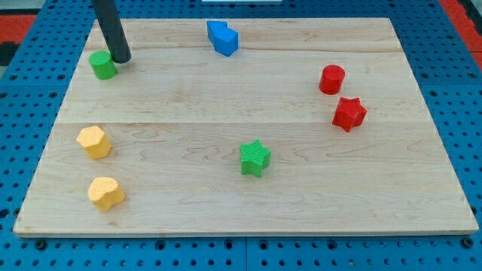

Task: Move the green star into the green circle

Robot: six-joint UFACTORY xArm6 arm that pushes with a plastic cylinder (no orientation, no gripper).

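The green star [254,158] lies on the wooden board [248,211], a little below and right of its middle. The green circle [103,65] is a short green cylinder near the board's top left corner. My tip [121,59] rests on the board right beside the green circle, at its right side, close enough to touch it or nearly so. The dark rod rises from there to the view's top. The green star is far from my tip, toward the view's lower right.
Two blue blocks [223,37] sit together at the top middle. A red cylinder [331,79] and a red star [349,114] are at the right. Two yellow blocks [94,141] [105,193] are at the lower left. Blue pegboard surrounds the board.
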